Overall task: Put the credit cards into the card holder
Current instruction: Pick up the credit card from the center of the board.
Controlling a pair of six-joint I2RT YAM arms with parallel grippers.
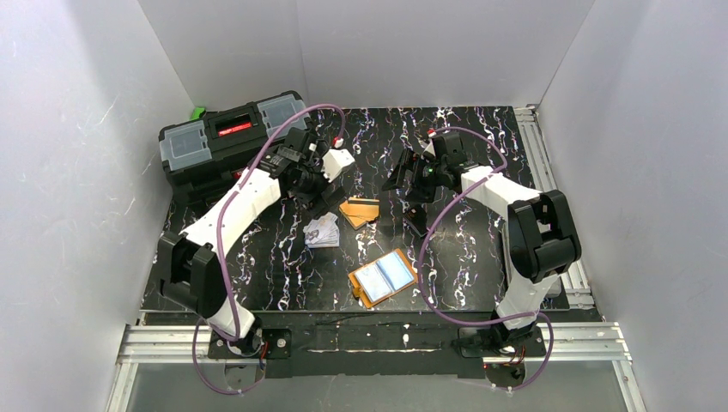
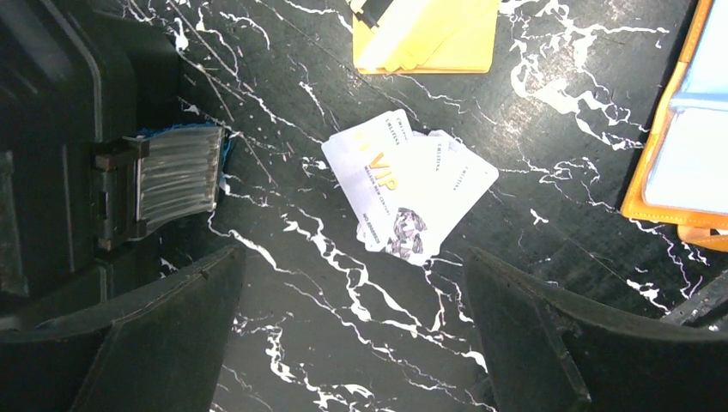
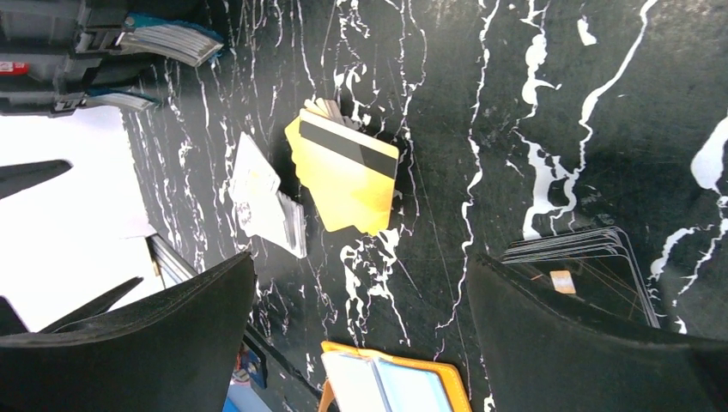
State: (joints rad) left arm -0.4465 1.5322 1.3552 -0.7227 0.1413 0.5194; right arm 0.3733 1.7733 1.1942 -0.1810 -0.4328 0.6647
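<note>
Orange leather-like card holder [image 1: 382,277] lies open on the black marbled worktop [image 1: 283,275]. Pale white plastic cards [image 1: 323,230] fan at its 10 o'clock, orange striped cards [image 1: 360,210] at 12. Left pincer [image 2: 348,283] and right pincer [image 3: 360,275] gape wide, empty.

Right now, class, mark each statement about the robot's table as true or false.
1. The card holder lies open on the table. True.
2. The left gripper holds a white card. False: its jaws are open and empty, and the white cards lie fanned on the table.
3. The orange cards sit inside the card holder. False: they lie in a pile on the table, apart from it.
4. The right gripper is open and empty. True.
5. A black toolbox stands at the far left. True.
</note>
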